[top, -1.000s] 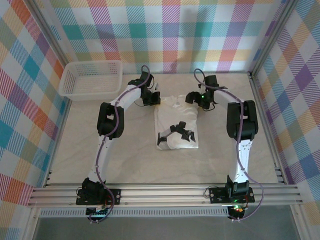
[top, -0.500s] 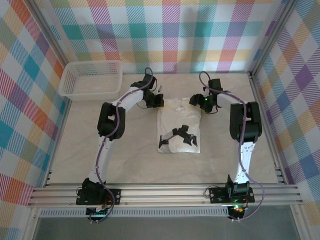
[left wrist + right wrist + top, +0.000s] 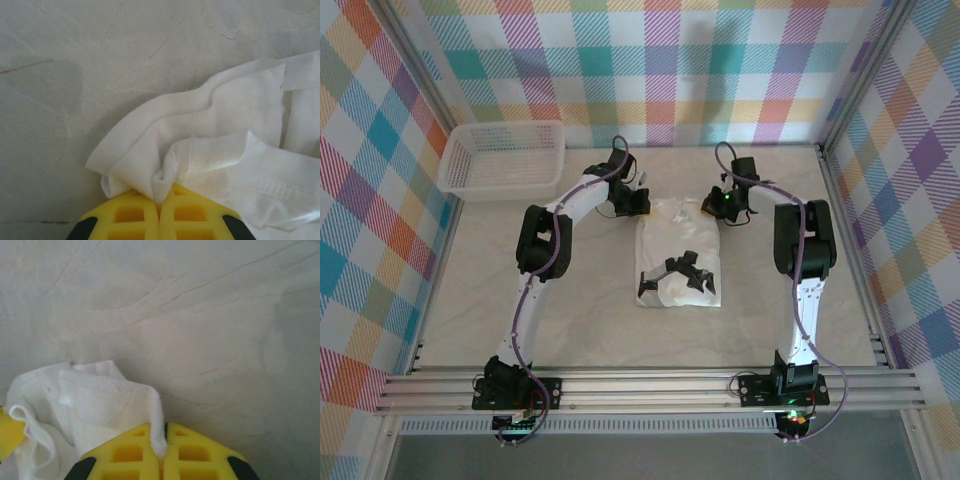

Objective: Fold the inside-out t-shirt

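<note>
The inside-out t-shirt lies flat near the middle of the table, gathered into a narrow rectangle running from near to far, with a black print showing on its near half. Left gripper: yellow fingers pressed together, pinching a bunched fold of white fabric at the shirt's far left corner. Right gripper: yellow fingers likewise closed, with a thin hemmed edge of the cloth caught between them at the far right corner. A white mesh basket stands at the table's far left corner, well apart from the shirt.
</note>
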